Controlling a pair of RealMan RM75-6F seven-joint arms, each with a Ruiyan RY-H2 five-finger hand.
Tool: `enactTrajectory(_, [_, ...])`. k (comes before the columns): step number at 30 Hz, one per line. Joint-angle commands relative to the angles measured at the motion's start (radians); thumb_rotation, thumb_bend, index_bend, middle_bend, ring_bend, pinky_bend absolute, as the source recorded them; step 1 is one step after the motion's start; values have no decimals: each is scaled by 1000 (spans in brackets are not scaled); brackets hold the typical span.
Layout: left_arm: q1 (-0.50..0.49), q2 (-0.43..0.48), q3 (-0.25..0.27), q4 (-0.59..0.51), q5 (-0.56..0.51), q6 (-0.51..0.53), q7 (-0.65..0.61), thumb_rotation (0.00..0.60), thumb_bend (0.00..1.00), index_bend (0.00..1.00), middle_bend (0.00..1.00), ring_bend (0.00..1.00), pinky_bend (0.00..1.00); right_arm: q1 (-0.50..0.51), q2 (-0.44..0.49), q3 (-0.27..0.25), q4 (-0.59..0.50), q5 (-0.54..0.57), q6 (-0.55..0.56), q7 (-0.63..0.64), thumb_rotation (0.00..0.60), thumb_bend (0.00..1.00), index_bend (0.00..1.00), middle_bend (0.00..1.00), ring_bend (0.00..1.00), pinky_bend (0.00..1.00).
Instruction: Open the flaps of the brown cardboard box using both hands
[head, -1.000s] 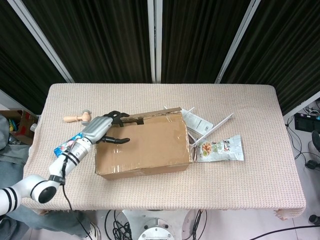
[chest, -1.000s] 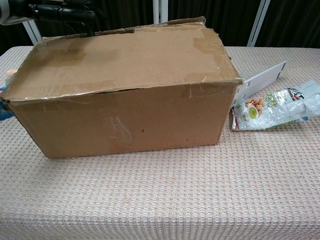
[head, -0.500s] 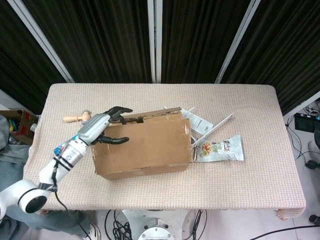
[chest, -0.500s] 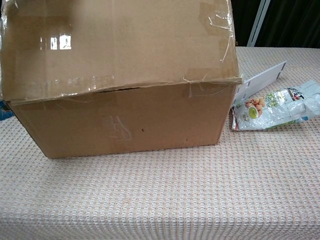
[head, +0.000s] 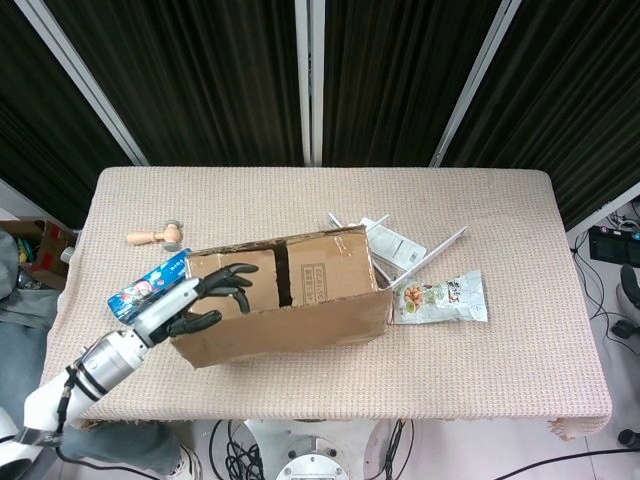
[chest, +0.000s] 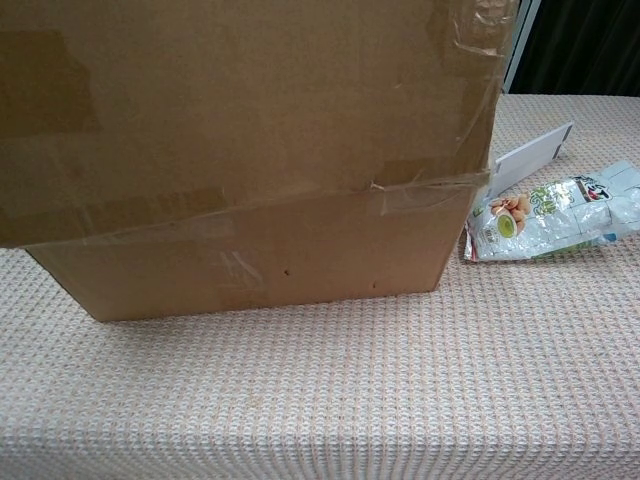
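Brown cardboard box (head: 290, 290) sits left of centre on the beige table (head: 500, 370), its near flap (chest: 240, 100) lifted steeply toward the robot and filling the chest view. Bare cloth lies open in front and to the far right. Inside, only cardboard lower flaps and a dark gap show. Just right of the box lies a snack packet (head: 440, 298). From the lower left, the left hand (head: 205, 300) reaches open at the flap's left end, fingers spread over the box. Behind the hand lies a blue packet (head: 150, 285).
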Motion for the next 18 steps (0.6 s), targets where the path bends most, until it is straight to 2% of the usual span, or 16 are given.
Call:
enactTrajectory(1, [-15, 114, 143, 77, 309, 98, -410, 132, 0, 108, 499, 187, 202, -2, 1, -3, -3, -5, 2, 0, 600, 199, 0, 0, 0, 0])
enactTrajectory(5, [-44, 107, 189, 127, 357, 164, -537, 133, 0, 109, 494, 196, 205, -8, 1, -8, -3, -9, 4, -2, 600, 200, 0, 0, 0, 0])
enactTrajectory(10, [-53, 110, 202, 136, 338, 202, -468, 130, 0, 109, 455, 198, 205, -17, 3, -10, 3, -2, 7, 8, 600, 199, 0, 0, 0, 0])
enactTrajectory(14, [-35, 81, 165, 121, 194, 179, -246, 127, 0, 129, 398, 193, 205, -19, 1, -13, 8, -5, 6, 12, 600, 199, 0, 0, 0, 0])
enactTrajectory(18, [-14, -28, 93, 135, -43, 141, 205, 134, 0, 138, 371, 165, 205, -19, -1, -18, 6, -5, -1, 12, 600, 199, 0, 0, 0, 0])
